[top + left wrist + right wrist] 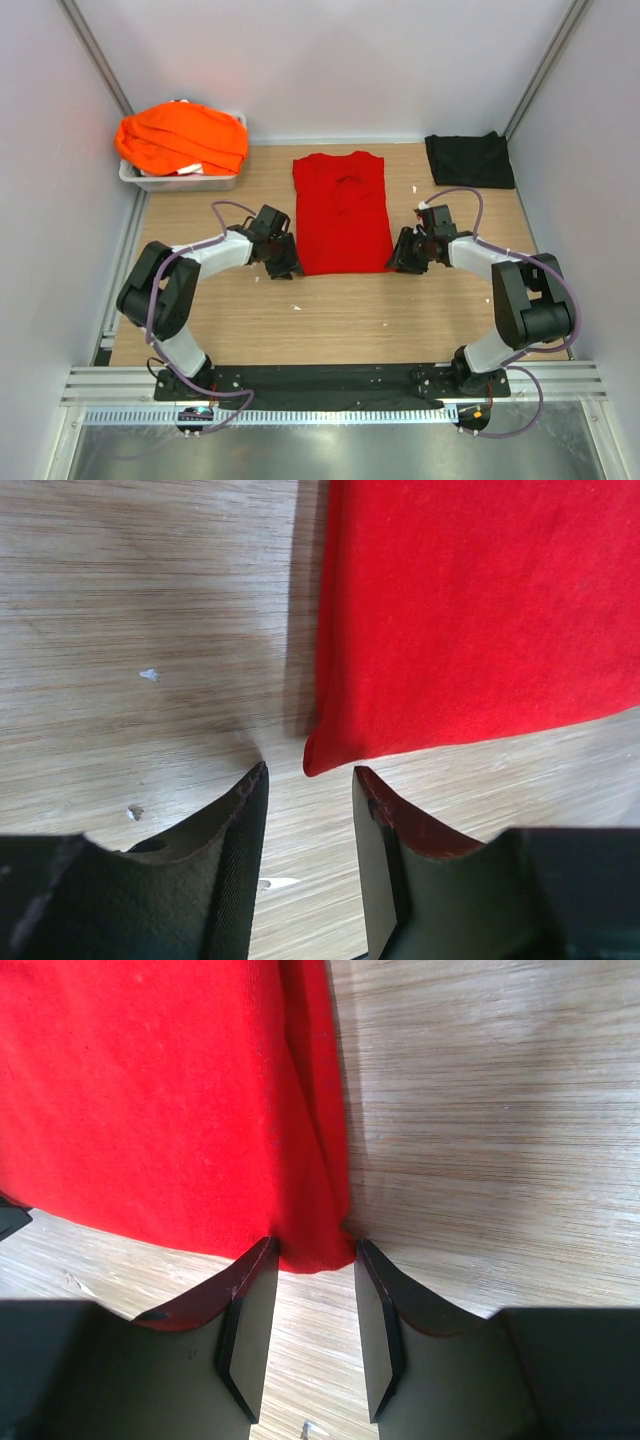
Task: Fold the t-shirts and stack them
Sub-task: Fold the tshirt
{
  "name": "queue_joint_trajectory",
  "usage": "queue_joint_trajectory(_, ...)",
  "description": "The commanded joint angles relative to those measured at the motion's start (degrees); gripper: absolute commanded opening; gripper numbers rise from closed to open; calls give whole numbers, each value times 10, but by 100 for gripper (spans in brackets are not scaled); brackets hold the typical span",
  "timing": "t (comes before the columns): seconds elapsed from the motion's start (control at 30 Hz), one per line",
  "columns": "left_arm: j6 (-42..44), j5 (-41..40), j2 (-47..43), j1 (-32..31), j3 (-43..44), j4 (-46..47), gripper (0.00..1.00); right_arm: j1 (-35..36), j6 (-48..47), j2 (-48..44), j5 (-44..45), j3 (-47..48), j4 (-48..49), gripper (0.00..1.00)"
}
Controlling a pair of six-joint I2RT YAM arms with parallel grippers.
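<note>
Tray (185, 182) at ten o'clock on the desk (350, 320) holds a heap of orange shirts (180, 138). The red shirt (342, 215) lies flat mid-desk, the black shirt (468, 160) at two o'clock. The left tool (310, 770) is open and holds nothing. The right tool (312, 1245) is open too, with a red corner between its tips.

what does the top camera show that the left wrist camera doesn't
Only the top view: orange shirts heaped in a grey tray far left, a black shirt far right, and the right pincer at the red shirt's other near corner. Only the left wrist view: the left pincer up close, fingers open, the shirt's near corner just ahead of their gap. Both: the red shirt, the wooden table, the left pincer.
</note>
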Motion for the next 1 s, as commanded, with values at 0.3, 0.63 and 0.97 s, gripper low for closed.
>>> queue_joint_trajectory(0.3, -3, -15, 28, -5, -10, 14, 34, -15, -14, -8, 29, -30, -12, 47)
queue_joint_trajectory(0.63, -5, -23, 34, -5, -9, 19, 3, -17, -8, -5, 13, -45, 8, 26)
queue_joint_trajectory(0.97, -9, -64, -15, -33, -3, -17, 0, -16, -4, -49, 0, -51, -15, 1)
